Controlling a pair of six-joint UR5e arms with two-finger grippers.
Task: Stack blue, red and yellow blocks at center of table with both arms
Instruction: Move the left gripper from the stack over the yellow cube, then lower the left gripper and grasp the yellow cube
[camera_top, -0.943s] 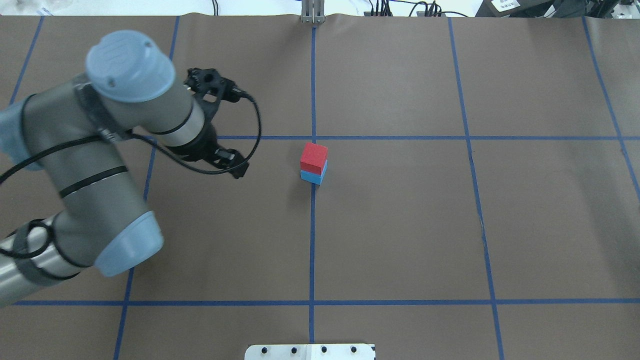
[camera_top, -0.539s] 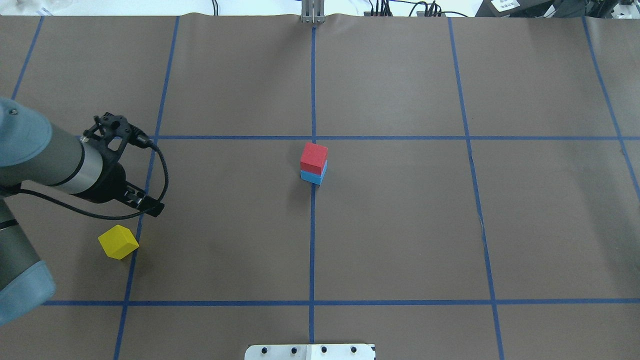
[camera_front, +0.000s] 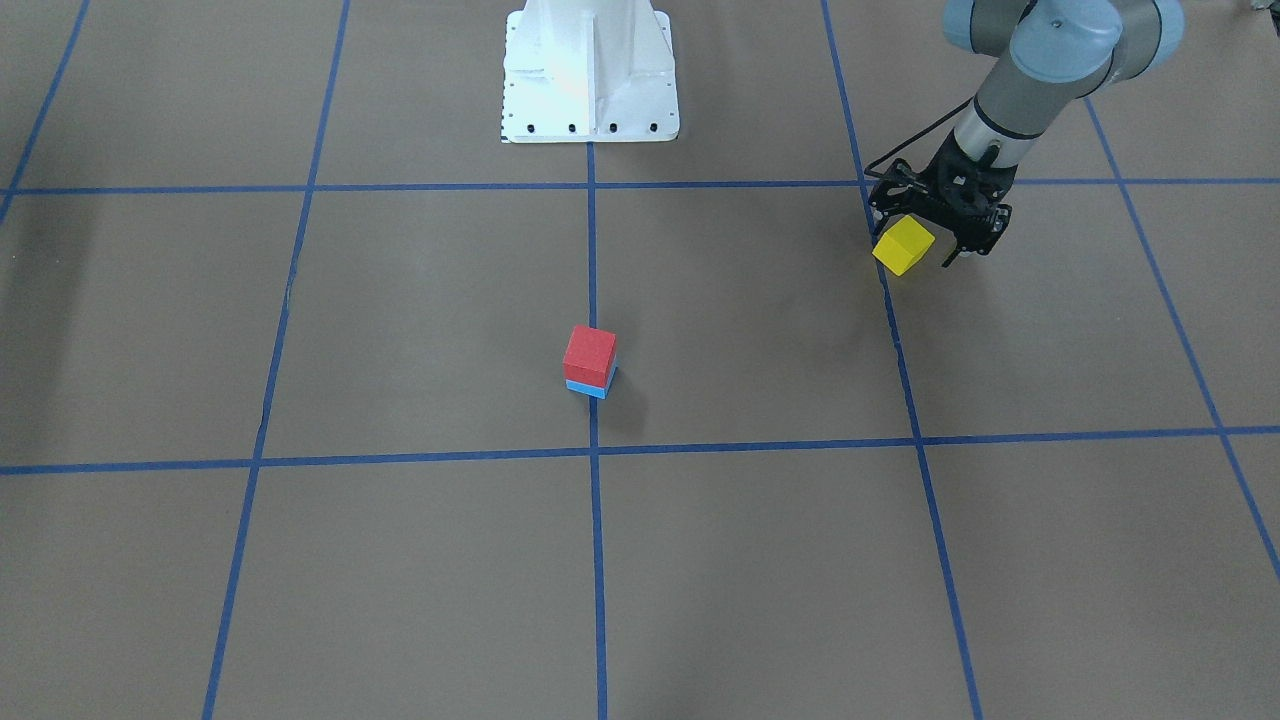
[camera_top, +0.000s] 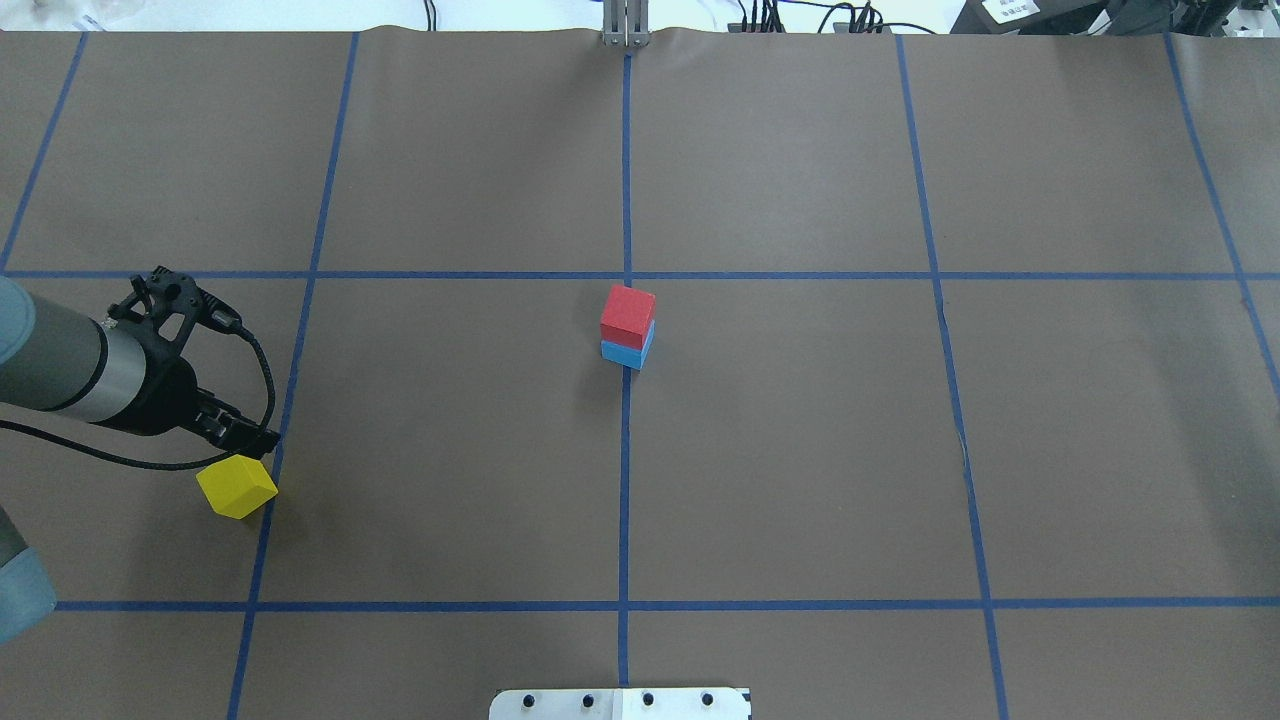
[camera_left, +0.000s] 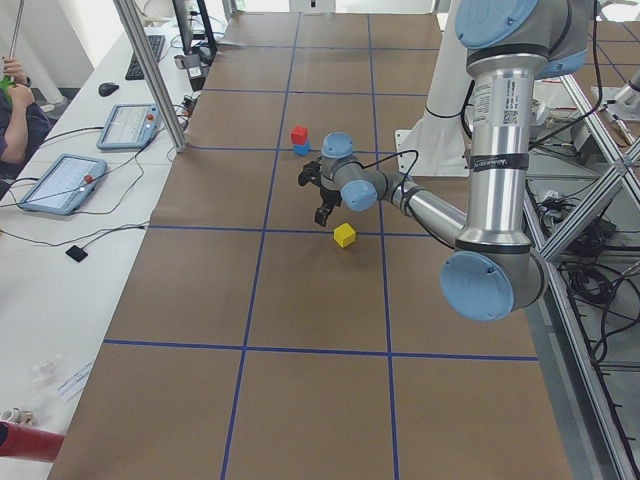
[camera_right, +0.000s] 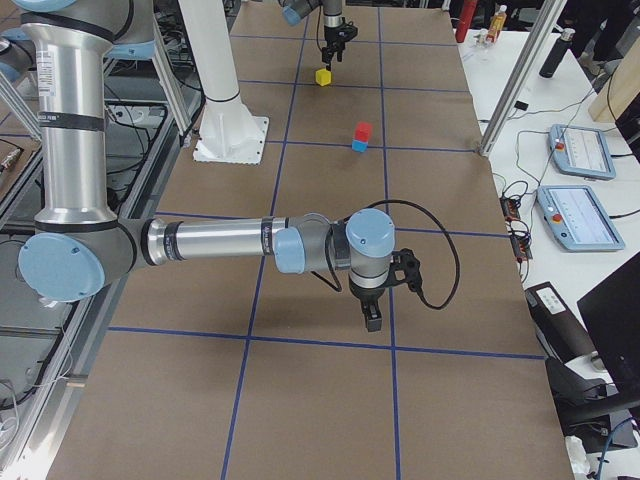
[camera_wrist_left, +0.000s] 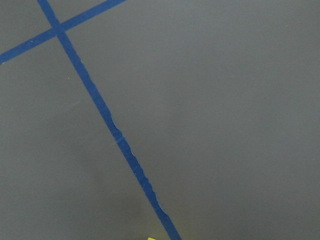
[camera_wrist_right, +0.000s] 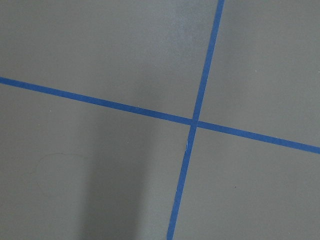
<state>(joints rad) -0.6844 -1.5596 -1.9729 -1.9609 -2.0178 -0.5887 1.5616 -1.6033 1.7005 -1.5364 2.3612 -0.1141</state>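
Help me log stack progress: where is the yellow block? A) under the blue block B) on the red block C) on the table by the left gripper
C: the yellow block rests on the table just by the left gripper, far from the red-on-blue stack.

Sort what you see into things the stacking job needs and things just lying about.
Job: yellow block, red block, blue block, left tool.
Lying about: tablets, keyboard, mouse.
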